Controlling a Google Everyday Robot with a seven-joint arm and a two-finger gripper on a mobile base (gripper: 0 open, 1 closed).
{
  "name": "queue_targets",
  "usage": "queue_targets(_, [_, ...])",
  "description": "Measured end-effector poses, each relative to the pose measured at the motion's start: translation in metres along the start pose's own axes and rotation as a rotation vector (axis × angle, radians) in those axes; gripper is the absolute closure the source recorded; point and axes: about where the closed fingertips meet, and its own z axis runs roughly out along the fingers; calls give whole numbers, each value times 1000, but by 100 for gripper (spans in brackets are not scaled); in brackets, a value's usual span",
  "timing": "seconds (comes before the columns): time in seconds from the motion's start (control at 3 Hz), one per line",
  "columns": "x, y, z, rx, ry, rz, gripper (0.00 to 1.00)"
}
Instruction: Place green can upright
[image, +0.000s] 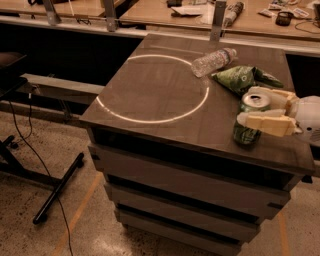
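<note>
Cabinet (165, 95): bottle (212, 61), bag (240, 77), can (247, 134) in gripper (245, 106)

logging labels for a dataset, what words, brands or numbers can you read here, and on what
No text here can be read.
green can, upright in the gripper near the right edge of the table: pale markings, not legible.
green snack bag behind it: pale print, not legible.
water bottle, lying down: no legible label.
</note>
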Motion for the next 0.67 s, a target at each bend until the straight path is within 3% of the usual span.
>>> queue_targets(0.67, [17,14,13,-8,24,-18,0])
